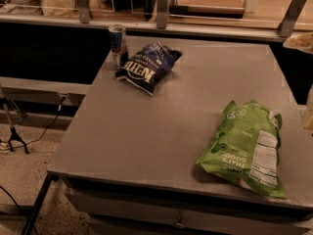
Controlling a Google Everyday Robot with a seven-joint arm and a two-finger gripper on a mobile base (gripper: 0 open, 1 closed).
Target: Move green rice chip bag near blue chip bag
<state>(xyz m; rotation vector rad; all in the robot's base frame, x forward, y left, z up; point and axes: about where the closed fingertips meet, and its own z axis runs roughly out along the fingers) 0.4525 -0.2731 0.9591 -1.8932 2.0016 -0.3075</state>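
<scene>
We cannot tell the state of the gripper (309, 112) right of the green bag (242, 141), whose slick film may slip short of the blue bag (146, 66).

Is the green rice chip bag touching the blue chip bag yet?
Apart. The camera view shows wide bare table between the green rice chip bag and the blue chip bag. The gripper is only a sliver at the right edge.

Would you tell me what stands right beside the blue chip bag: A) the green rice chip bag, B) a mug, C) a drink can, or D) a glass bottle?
C: a drink can stands upright beside the blue chip bag; the green rice chip bag lies at the front right of the table, and the gripper is barely in view.
</scene>
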